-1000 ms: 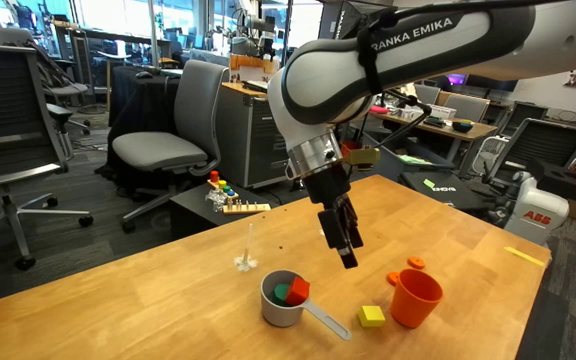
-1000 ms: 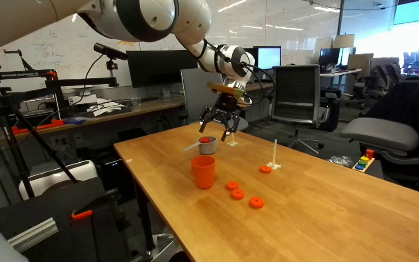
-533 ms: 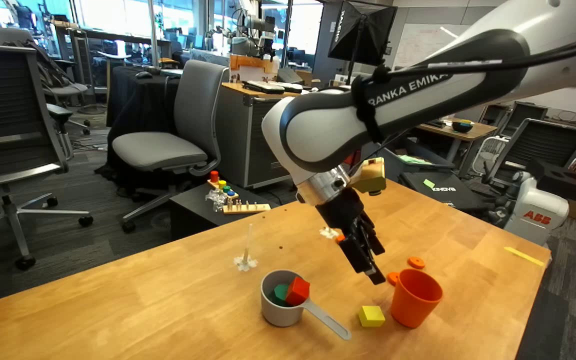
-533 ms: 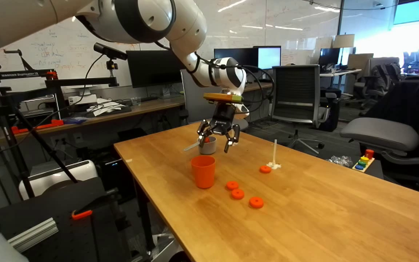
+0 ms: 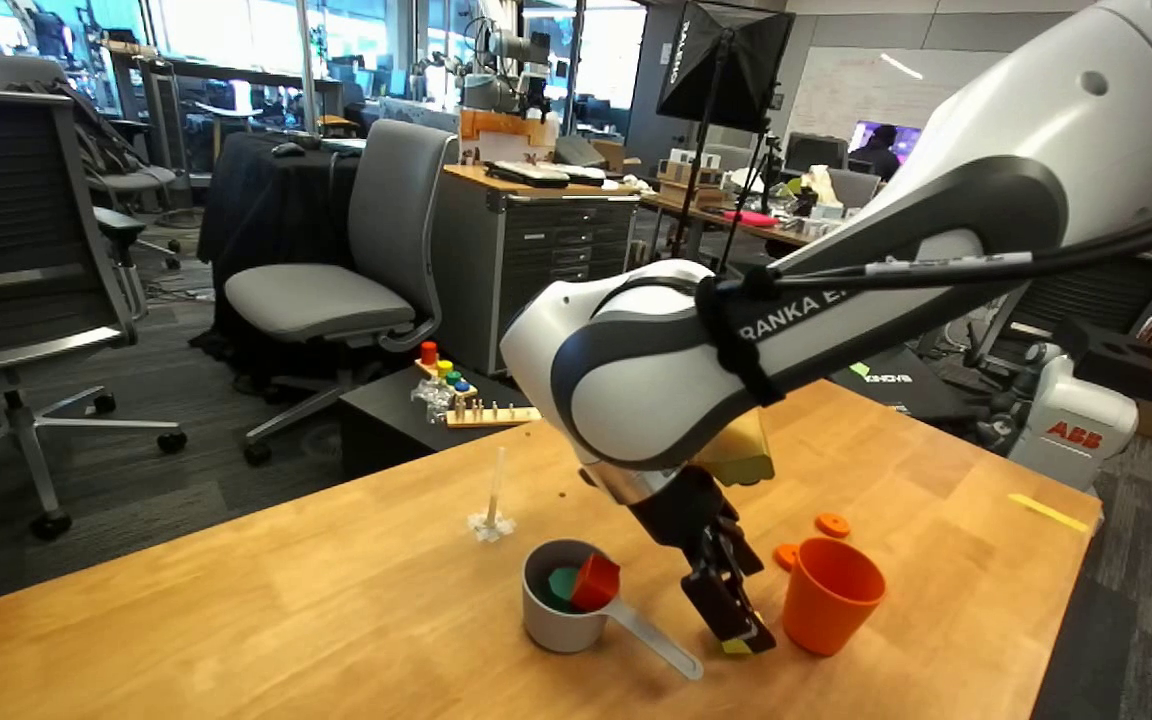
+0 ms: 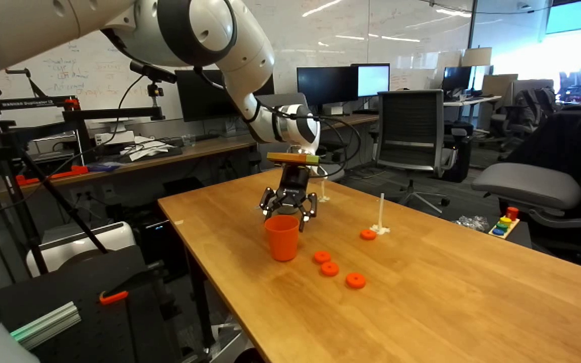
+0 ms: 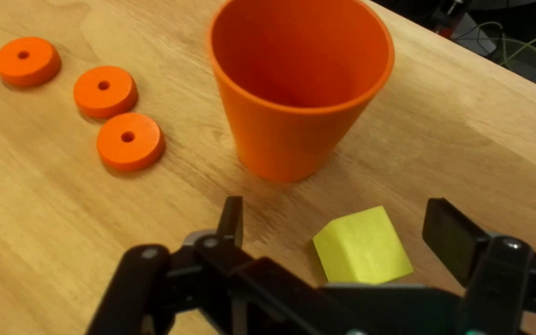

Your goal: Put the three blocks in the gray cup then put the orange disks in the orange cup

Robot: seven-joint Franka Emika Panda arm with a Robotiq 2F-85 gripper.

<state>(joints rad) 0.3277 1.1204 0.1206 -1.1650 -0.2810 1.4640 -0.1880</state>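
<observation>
The wrist view shows the yellow block nearly whole on the surface; in an exterior view the jaws cover most of it, yet there the gray cup holds the green block and red block. Four disks show in an exterior view, three in the wrist view. The orange cup stands upright, bare surface between it and the nearest edge. The jaws are spread wide, released, either side of the yellow block and apart from it, the wider gap toward the disks.
</observation>
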